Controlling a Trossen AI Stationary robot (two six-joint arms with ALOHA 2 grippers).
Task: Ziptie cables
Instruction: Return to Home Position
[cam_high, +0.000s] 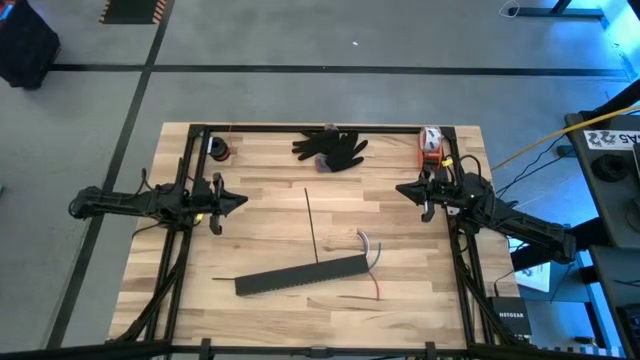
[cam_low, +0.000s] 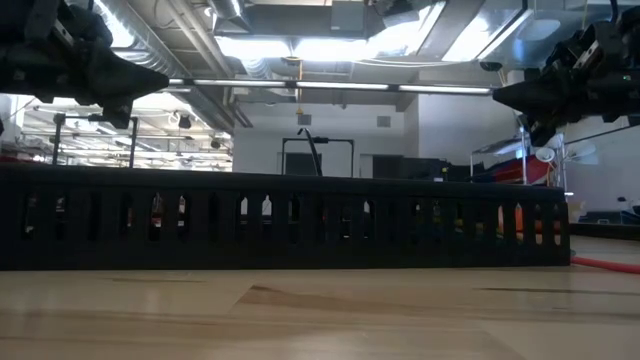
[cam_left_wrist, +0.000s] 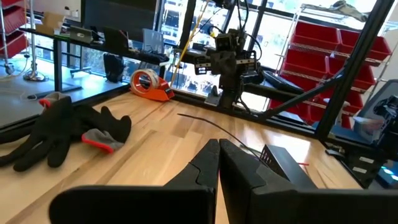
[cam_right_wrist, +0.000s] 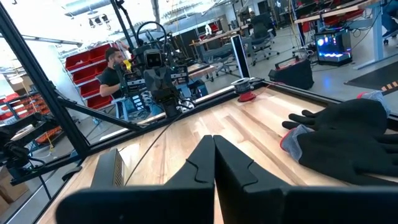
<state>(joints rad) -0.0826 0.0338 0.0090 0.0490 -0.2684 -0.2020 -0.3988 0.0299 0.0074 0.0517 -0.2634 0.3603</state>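
Closest to the low camera, the black slotted cable duct (cam_low: 290, 220) lies lengthwise across the tabletop (cam_low: 320, 320) with its lid on, filling the middle of that view. From above, the duct (cam_high: 300, 275) sits slightly skewed near the front edge. The cables (cam_high: 372, 245) come out at its right end. A grey-white loop curls just beside the end and a red strand trails toward the front, so most of their run appears to be tucked inside the duct. The ziptie (cam_high: 311, 225), which I take to be the thin, straight dark strip, lies loose on the wood and runs from mid-table to the duct's back edge. It is not around the cables, so I judge that the tying itself is not done.

Both arms sit high and out to the sides, which fits a parked pose rather than a working one. The left pincer (cam_high: 238, 200) hovers by the left frame rail, its fingers (cam_left_wrist: 202, 168) pressed together and holding nothing. The right pincer (cam_high: 402, 188) mirrors it on the right, fingers (cam_right_wrist: 233, 168) likewise closed and empty.

Off the work area, a pair of black gloves (cam_high: 332, 148) lies at the back edge and an orange tape dispenser (cam_high: 430, 145) sits at the back right corner. Nothing lies between either pincer and the ziptie. A person (cam_right_wrist: 112, 68) shows in the room beyond.
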